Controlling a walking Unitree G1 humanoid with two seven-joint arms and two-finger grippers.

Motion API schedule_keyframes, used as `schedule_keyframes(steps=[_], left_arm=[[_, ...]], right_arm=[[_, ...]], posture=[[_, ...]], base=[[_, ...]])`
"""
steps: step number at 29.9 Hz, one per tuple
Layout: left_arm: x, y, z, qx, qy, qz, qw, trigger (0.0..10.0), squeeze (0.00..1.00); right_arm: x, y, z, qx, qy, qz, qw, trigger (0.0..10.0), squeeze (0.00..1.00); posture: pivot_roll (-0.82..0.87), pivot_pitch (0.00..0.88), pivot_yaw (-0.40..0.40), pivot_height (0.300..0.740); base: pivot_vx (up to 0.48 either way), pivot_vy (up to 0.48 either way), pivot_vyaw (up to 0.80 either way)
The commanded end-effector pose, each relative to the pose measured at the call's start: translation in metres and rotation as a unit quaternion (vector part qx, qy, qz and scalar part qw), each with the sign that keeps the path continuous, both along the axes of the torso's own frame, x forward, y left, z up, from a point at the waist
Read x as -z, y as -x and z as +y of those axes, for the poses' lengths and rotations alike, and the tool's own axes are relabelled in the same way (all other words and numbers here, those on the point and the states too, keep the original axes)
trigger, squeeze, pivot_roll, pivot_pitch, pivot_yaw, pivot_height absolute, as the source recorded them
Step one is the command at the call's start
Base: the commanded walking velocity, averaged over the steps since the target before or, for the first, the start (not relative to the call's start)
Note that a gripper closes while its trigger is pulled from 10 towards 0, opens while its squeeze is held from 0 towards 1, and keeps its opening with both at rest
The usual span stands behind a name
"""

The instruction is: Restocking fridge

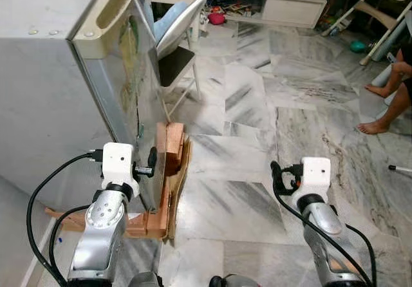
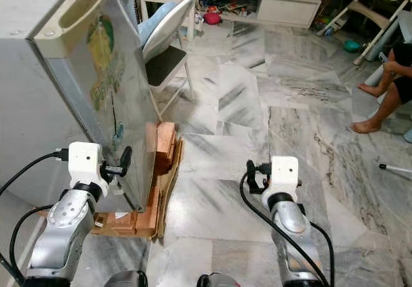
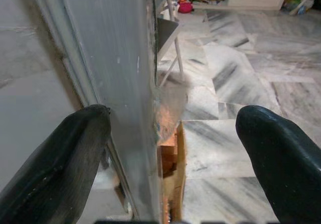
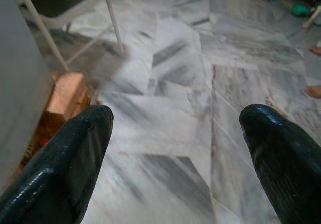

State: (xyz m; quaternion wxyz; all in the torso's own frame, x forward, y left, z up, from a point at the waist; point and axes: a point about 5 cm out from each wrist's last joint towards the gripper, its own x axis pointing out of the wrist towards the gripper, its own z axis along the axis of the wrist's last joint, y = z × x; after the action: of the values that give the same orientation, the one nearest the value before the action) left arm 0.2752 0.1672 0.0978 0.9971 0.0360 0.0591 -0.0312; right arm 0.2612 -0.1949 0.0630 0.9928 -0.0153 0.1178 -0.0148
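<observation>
A small grey fridge [image 1: 45, 87] stands on the left, its silver door [image 2: 106, 87] carrying faded stickers. My left gripper [image 1: 152, 165] is open at the door's free edge, low down. In the left wrist view the door edge [image 3: 128, 83] runs between the two black fingers [image 3: 55, 169], one finger on each side. My right gripper [image 1: 278, 177] is open and holds nothing, hovering over the marble floor [image 4: 170, 108] to the right of the fridge.
Wooden blocks [image 1: 170, 150] and cardboard prop up the fridge's front corner. A white folding chair [image 1: 177, 36] stands just behind the door. A person's bare legs [image 1: 386, 100] are at the far right. Low shelves [image 1: 270, 0] with clutter line the back.
</observation>
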Motion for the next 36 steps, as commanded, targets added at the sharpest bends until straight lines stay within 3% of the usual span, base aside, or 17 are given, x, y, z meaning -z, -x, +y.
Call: schedule_keyframes(steps=[1,11,21,36], left_arm=[[0.0,-0.004,0.002,-0.006,-0.003,-0.004,1.0,10.0,0.0],[-0.002,-0.021,0.007,-0.023,-0.013,-0.011,1.0,10.0,0.0],[-0.012,-0.043,0.008,-0.019,-0.035,-0.026,0.999,10.0,0.0],[0.009,-0.039,0.0,-0.017,-0.052,0.031,0.998,10.0,0.0]], right_arm=[[-0.005,0.001,-0.004,0.004,0.004,-0.007,1.0,10.0,0.0],[-0.008,-0.001,0.001,-0.006,0.01,-0.009,1.0,10.0,0.0],[-0.001,0.007,-0.008,0.003,0.025,0.021,0.999,10.0,0.0],[0.0,0.007,-0.002,-0.004,0.019,0.027,0.999,10.0,0.0]], posture=[[0.03,0.149,-0.082,0.74],[0.03,0.144,-0.083,0.74],[0.02,0.143,-0.076,0.74],[0.01,0.136,-0.067,0.74]], base=[[0.0,0.0,0.0],[0.0,0.0,0.0],[0.0,0.0,0.0],[0.0,0.0,0.0]])
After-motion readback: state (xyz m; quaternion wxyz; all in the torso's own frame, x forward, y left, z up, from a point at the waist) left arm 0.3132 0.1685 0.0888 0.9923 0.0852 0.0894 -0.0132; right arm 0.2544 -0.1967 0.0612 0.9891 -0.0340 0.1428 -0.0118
